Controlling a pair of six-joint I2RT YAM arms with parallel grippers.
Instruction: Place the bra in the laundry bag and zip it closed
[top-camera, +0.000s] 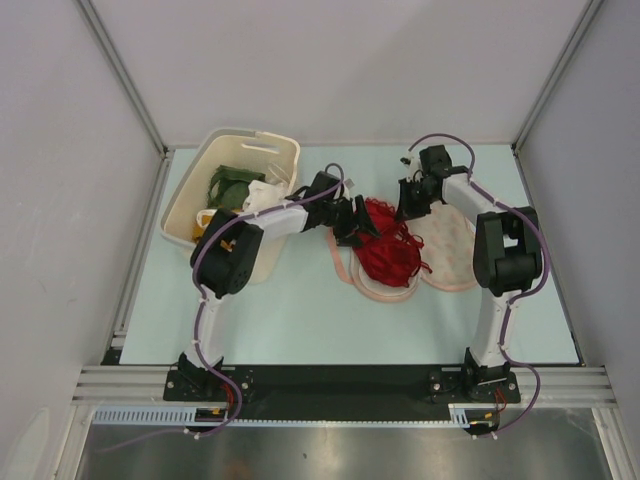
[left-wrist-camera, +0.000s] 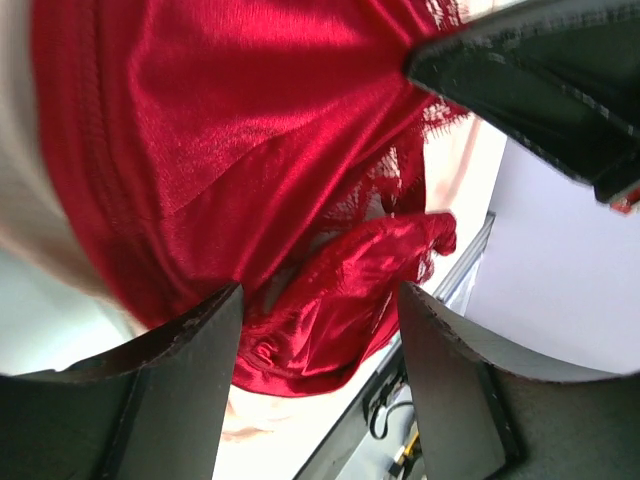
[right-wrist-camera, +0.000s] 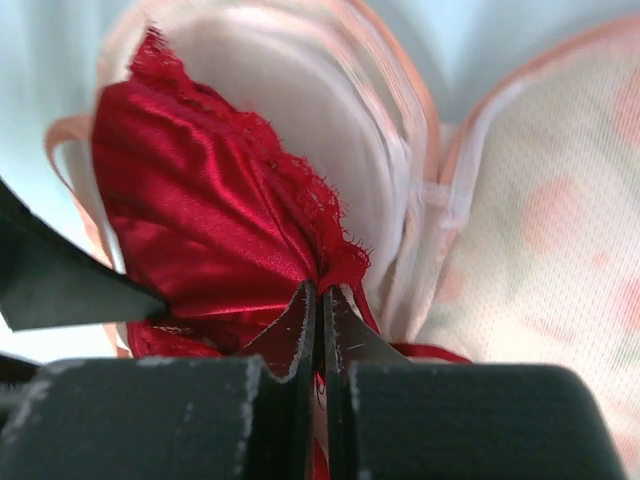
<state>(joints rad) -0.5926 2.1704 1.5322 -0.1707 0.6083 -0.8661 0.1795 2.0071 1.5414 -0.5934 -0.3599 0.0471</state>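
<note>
Top view: the deep red lacy bra (top-camera: 390, 252) lies heaped on the left lobe of the pale pink, leaf-printed mesh laundry bag (top-camera: 455, 255). The bag lies open on the pale blue surface (top-camera: 300, 320), near a cream plastic basket (top-camera: 200, 210). The left gripper (top-camera: 350, 222) is at the bra's left edge and the right gripper (top-camera: 408, 200) at its far edge.

Left wrist view: its jaws stand apart, with red satin just beyond them and nothing held.

Right wrist view: its jaws are pinched together on a fold of red lace over the bag's white inner cup.

The step in hand looks like tucking the bra in. Next, I judge, the loose cup and straps need pushing inside the rim before the lobes are folded together and zipped.
</note>
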